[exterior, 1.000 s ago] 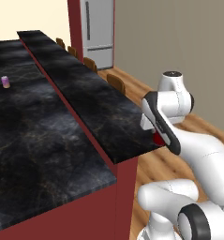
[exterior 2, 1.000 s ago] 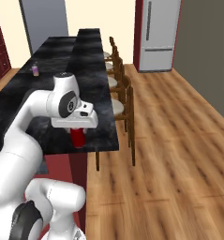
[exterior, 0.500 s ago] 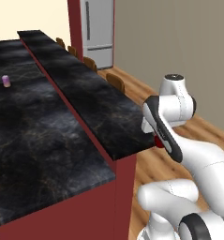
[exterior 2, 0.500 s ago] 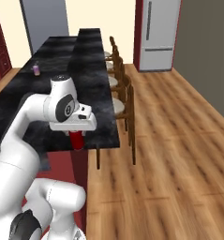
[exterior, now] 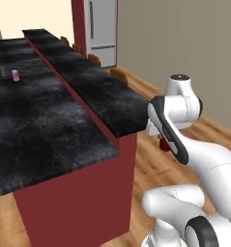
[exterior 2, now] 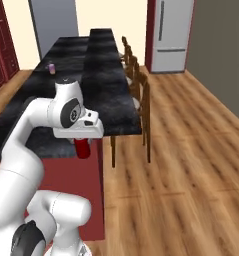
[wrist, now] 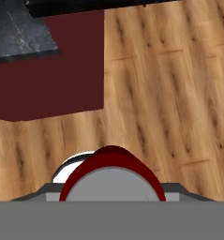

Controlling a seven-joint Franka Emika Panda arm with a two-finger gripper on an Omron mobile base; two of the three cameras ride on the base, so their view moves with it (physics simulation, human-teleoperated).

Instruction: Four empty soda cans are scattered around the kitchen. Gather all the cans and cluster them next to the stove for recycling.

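Observation:
My gripper [exterior 2: 82, 144] is shut on a red soda can [exterior 2: 82, 149], held upright in the air just off the near end of the island, above the wood floor. In the hand view the can's silver top and red shoulder [wrist: 112, 171] sit close against the lower edge, with the floor below. From the left, the can [exterior: 164, 145] peeks out behind my forearm. A purple soda can [exterior: 14, 75] stands far back on the island's lower counter [exterior 2: 50, 67]. The stove is set in that counter, by the purple can.
The long dark red island with black marbled top [exterior: 49, 120] runs away from me. Wooden chairs [exterior 2: 141, 95] line its right side. A steel fridge [exterior 2: 168, 35] stands at the far end. Open plank floor [exterior 2: 191, 165] lies to the right.
The whole picture has shifted slightly in both base views, so the camera has moved. The red can stays held in the gripper as before.

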